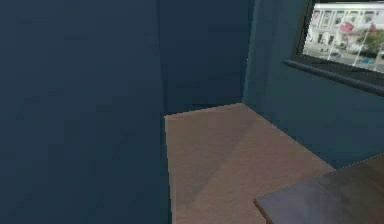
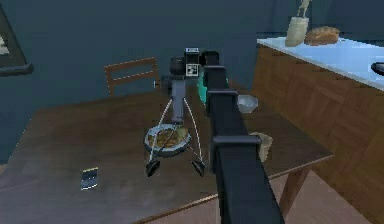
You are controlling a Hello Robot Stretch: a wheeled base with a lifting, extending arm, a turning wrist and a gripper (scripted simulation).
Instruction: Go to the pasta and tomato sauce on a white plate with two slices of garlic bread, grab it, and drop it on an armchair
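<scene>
gripper [image 2: 175, 167]: over table [image 2: 60, 140] to reach the grab; spread wide, nothing held
plate [image 2: 167, 138]: pasta, 12 o'clock of gripper

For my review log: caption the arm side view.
The arm reaches over a wooden table, gripper at a plate of pasta.

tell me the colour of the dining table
The table is dark brown wood, clearest in the arm side view.
</scene>
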